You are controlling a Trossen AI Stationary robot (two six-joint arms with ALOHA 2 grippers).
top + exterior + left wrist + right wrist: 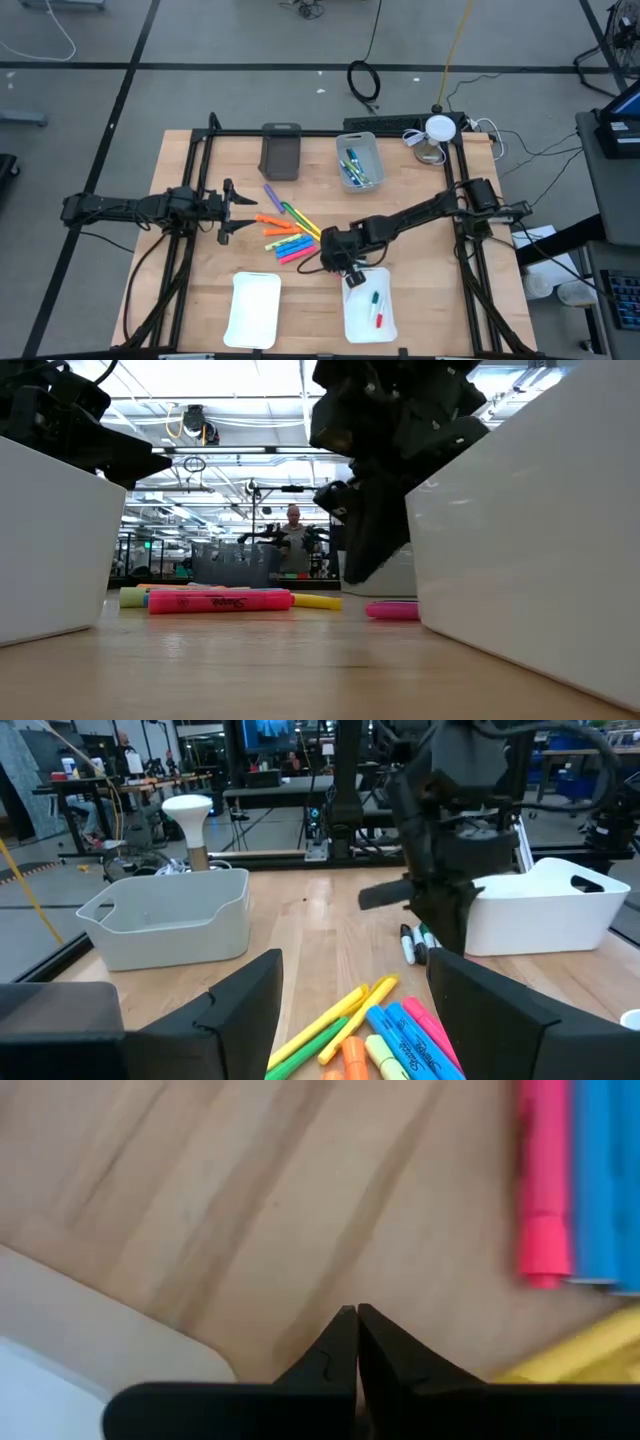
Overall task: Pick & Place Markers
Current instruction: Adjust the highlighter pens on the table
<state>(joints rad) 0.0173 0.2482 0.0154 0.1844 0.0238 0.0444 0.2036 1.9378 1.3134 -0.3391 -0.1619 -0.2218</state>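
A heap of markers [285, 238], orange, yellow, green, blue, pink and purple, lies flat on the wooden table's middle; it also shows in the low view as markers [220, 600]. My right gripper [338, 268] hangs shut and empty just above the bare wood, between the heap's pink marker [543, 1200] and the right white tray's corner [90, 1350]. In the low view the right gripper [355, 575] points down, clear of the tabletop. Two thin markers [413, 942] lie in that tray. My left gripper [360, 1020] waits open at the table's left, level, facing the heap.
Two white trays stand near the front edge: the left tray [253, 308] and the right tray [368, 315], which holds a few thin markers. A grey bin [360, 160] with markers and a dark bin [281, 150] stand at the far side. A person [293, 540] is far behind the table.
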